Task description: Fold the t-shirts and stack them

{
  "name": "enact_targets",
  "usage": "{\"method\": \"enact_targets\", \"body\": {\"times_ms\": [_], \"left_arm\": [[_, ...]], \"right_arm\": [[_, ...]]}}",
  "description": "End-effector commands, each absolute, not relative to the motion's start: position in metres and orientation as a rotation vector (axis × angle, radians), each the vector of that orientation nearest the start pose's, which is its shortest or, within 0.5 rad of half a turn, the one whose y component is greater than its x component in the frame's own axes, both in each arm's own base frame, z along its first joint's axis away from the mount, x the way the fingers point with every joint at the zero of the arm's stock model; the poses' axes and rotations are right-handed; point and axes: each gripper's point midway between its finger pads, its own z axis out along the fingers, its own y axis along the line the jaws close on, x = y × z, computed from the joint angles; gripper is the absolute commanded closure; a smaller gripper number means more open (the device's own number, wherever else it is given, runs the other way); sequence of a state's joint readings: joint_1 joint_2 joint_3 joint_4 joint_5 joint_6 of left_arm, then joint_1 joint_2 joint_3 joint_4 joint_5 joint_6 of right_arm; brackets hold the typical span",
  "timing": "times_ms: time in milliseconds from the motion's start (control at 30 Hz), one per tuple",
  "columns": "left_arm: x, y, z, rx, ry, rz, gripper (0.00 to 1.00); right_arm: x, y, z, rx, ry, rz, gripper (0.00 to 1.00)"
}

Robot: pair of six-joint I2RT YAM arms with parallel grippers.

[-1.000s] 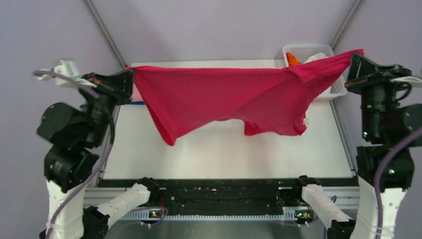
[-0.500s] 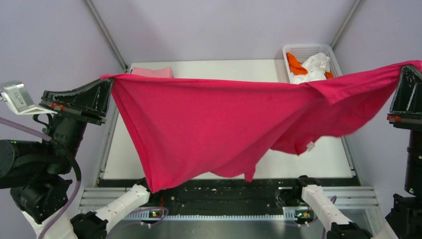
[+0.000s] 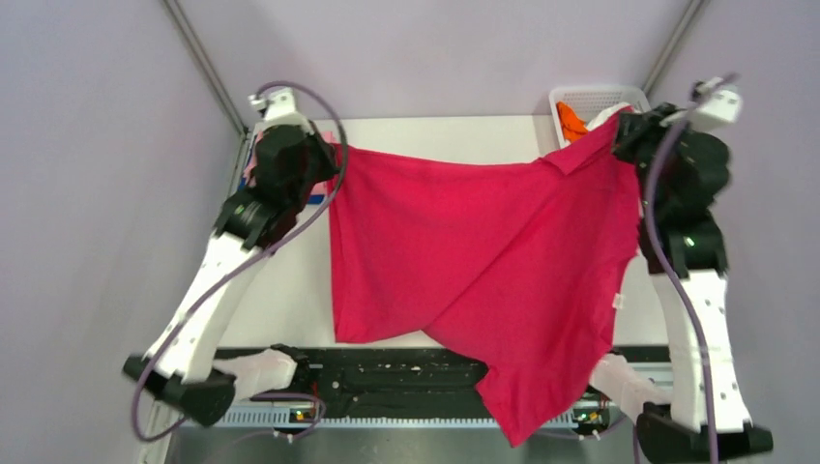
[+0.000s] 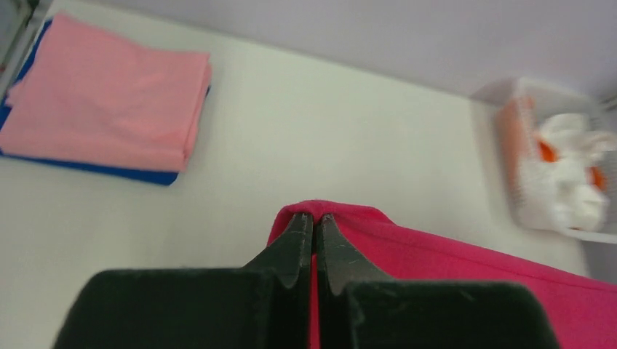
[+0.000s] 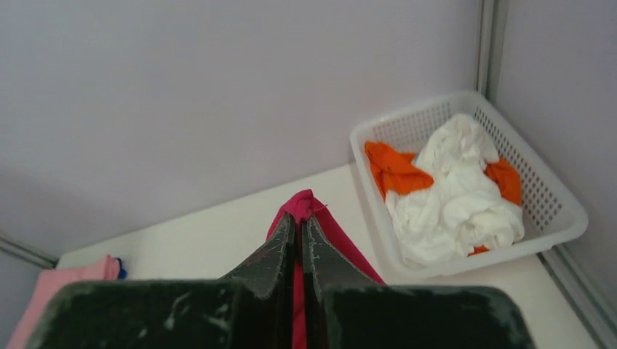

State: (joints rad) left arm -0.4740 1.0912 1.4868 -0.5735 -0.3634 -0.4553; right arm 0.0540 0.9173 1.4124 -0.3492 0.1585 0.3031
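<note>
The robot is holding the big red t-shirt between its two arms, over the white worktop. The left tool is squeezing tight on one top corner of the red t-shirt. The right tool is squeezing tight on the other top corner. A little bump of red cloth is poking out past the tips of each tool. The cloth is stretching across the far part of the worktop from one tool to the other. The rest is drooping toward the near edge, and a pointy end is hanging past it. The shirt is not lying smooth, and a slanting crease is running across it. How much of it is touching the worktop cannot be told. At the far left, a folded pink t-shirt is sitting on top of a folded blue t-shirt, so those two look done. A white basket at the far right is holding crumpled white cloth and orange cloth. The step in hand looks like spreading the red t-shirt flat before folding. Next, both arms will probably need to come down together, pulling the top edge tight so nothing is bunching.
</note>
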Motion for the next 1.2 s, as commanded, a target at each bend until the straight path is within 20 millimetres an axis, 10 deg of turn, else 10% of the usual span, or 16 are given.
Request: {"method": "enact_targets", "body": {"times_ms": [0,167,300,400,467,533,767,900,1000,1167], "left_arm": [[0.396,-0.100,0.308,-0.382,1.971,-0.272,1.00],[0.484,-0.084,0.207,-0.402,2.186,-0.186,1.00],[0.567,-0.081,0.179,-0.388,2.235,-0.155,1.00],[0.609,-0.085,0.167,-0.348,2.241,-0.162,0.63],[0.623,-0.085,0.164,-0.331,2.229,-0.157,0.07],[0.627,-0.087,0.166,-0.318,2.208,-0.174,0.01],[0.585,-0.088,0.209,-0.319,2.181,-0.223,0.01],[0.527,-0.091,0.210,-0.349,2.235,-0.226,0.01],[0.472,-0.094,0.211,-0.399,2.277,-0.244,0.01],[0.359,-0.091,0.140,-0.504,2.458,-0.242,0.05]], "right_arm": [[0.375,0.000,0.416,0.374,1.494,0.180,1.00],[0.468,0.014,0.308,0.362,1.699,0.182,1.00],[0.539,0.026,0.241,0.342,1.841,0.130,1.00],[0.582,0.035,0.212,0.306,1.900,0.043,1.00],[0.606,0.041,0.202,0.302,1.927,0.013,0.96],[0.620,0.041,0.198,0.314,1.937,-0.020,0.66],[0.592,0.044,0.215,0.311,1.974,-0.141,0.02],[0.540,0.060,0.244,0.279,1.963,-0.099,0.01],[0.491,0.074,0.222,0.273,2.032,-0.016,0.01],[0.393,0.107,0.175,0.306,2.139,0.219,0.01]]}}
